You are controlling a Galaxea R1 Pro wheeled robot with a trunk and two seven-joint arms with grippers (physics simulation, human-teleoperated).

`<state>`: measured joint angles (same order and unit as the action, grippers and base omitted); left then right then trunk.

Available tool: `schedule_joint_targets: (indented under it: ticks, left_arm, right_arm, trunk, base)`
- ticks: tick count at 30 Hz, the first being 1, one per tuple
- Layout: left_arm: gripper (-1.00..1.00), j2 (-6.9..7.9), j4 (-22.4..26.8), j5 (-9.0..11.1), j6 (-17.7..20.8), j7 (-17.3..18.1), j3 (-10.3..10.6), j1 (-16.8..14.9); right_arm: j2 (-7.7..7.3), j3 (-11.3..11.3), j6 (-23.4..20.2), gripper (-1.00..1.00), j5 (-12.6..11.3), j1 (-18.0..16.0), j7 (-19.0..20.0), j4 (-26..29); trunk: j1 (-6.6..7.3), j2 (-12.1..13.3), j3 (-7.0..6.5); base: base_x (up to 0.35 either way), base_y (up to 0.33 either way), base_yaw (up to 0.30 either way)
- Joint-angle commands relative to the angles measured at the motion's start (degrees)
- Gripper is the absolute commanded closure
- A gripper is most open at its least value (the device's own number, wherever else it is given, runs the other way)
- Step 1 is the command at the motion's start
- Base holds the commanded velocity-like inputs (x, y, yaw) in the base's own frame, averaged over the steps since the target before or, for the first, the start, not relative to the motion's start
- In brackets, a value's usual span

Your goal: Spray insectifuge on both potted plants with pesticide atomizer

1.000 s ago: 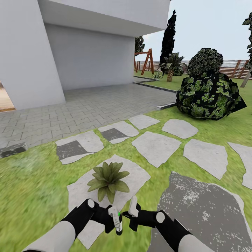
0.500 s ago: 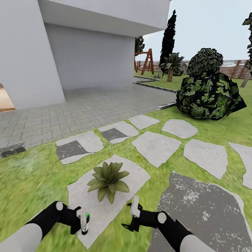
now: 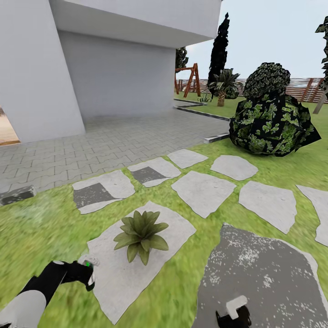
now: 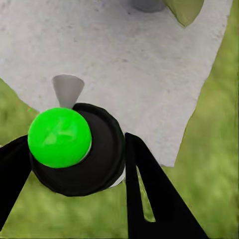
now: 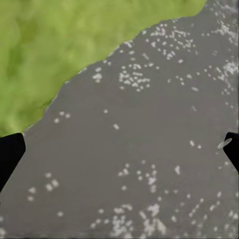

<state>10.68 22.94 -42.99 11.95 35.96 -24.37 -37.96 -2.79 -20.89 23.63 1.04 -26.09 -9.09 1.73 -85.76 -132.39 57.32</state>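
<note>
- Pesticide atomizer [image 4: 74,149]: clamped in my left pincer [image 3: 84,273], lower left; pickup done.
- Right pincer [image 5: 119,149]: spread wide, empty.
- Potted plant [image 3: 140,234]: lower centre; I judge spraying unfinished.

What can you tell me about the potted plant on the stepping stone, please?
The potted plant is a low rosette of pointed, dull green leaves fanning outward; its pot is barely visible beneath them. It stands upright near the middle of a pale grey stepping stone ringed by grass. Nothing touches it; the left gripper hangs beside it, apart.
</note>
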Motion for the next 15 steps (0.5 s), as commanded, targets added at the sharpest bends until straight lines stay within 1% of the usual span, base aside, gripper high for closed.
schedule_joint_targets:
  ticks: [1, 2, 3, 4, 5, 7, 11, 13, 15]
  left_arm:
    - [1.0, -0.58, 0.26, -0.18, 4.06, 0.35, -0.55, -0.16]
    - [1.0, -0.96, 0.38, -0.29, 6.22, 0.3, -0.53, -0.25]
    - [1.0, -1.23, 0.46, -0.35, 8.06, 0.27, -0.46, -0.38]
    - [1.0, -1.31, 0.51, -0.38, 9.1, 0.27, -0.45, -0.47]
    - [1.0, -1.41, 0.56, -0.44, 11.0, 0.26, -0.43, -0.67]
    - [1.0, -1.5, 0.57, -0.6, 13.79, 0.25, -0.39, -0.81]
    - [1.0, -1.55, 0.59, -0.61, 14.57, 0.51, 0.22, -0.84]
    - [1.0, -1.67, 0.61, -0.61, 15.01, 0.72, 2.21, -0.88]
    - [1.0, -1.91, 0.67, -0.61, 15.41, 0.71, 3.52, -1.07]
  right_arm:
    - [-0.08, -0.47, 0.06, -1.0, -4.21, 0.5, -0.85, -0.04]
    - [-0.38, -0.44, 0.08, -1.0, -7.62, 0.76, -1.31, -0.05]
    - [-1.02, -0.42, 0.09, -1.0, -11.71, 0.92, -2.41, -0.05]
    - [-1.26, -0.44, 0.06, -1.0, -13.67, 0.96, -2.89, -0.06]
    - [-1.47, -0.45, 0.04, -1.0, -16.18, 1.0, -3.18, -0.06]
    - [-1.63, -0.52, 0.02, -1.0, -18.47, 1.03, -3.29, -0.06]
    - [-1.68, -0.55, 0.01, -1.0, -19.13, 1.04, -3.32, -0.06]
    - [-1.63, -0.59, 0.01, -1.0, -19.34, 1.04, -3.44, -0.06]
    - [-1.36, -0.65, 0.01, -1.0, -19.42, 1.04, -3.5, -0.04]
  trunk:
    - [0.01, -0.02, 0.05]
    - [0.01, -0.02, 0.05]
    - [0.01, -0.02, 0.05]
    - [0.01, -0.02, 0.05]
    - [0.01, -0.02, 0.05]
    - [0.01, -0.02, 0.05]
    - [0.01, -0.02, 0.05]
    - [0.01, -0.02, 0.05]
    - [0.01, -0.02, 0.05]
  base:
    - [0.0, 0.0, 0.0]
    - [0.0, 0.0, 0.0]
    - [0.0, 0.0, 0.0]
    - [0.0, 0.0, 0.0]
    - [0.0, 0.0, 0.0]
    - [0.0, 0.0, 0.0]
    - [0.0, 0.0, 0.0]
    - [0.0, 0.0, 0.0]
    - [0.0, 0.0, 0.0]
